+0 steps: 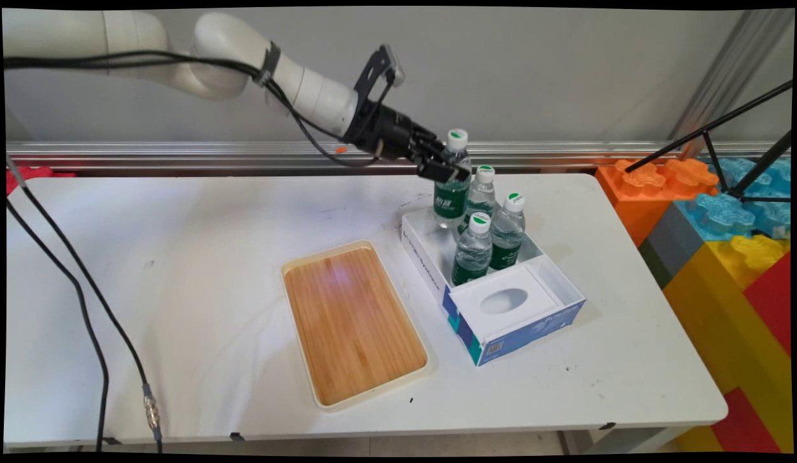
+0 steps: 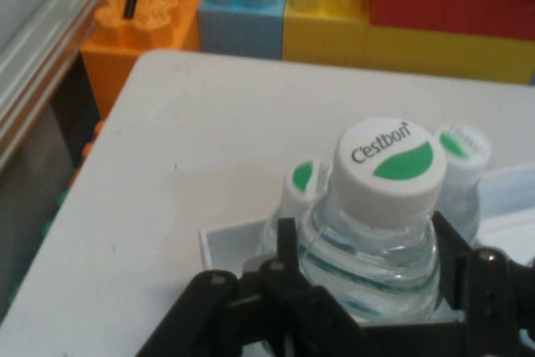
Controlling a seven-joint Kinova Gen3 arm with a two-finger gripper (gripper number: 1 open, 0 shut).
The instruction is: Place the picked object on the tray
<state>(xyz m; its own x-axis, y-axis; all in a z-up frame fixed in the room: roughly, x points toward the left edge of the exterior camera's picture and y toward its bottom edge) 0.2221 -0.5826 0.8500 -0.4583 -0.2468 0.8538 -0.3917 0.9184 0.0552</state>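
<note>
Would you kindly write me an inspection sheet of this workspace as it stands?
Surface: white table, some dark scuffs.
Things: four water bottles, three standing in an open white box; the tallest bottle held up over the far end, three others nearer; a wooden tray lies left of the box.
Clutter: nothing seen.
Gripper: gripper shut on the tallest bottle's neck, under its cap.
Cables: black cables hang across the table's left.
Surroundings: grey wall, big coloured blocks, a black stand at right.
</note>
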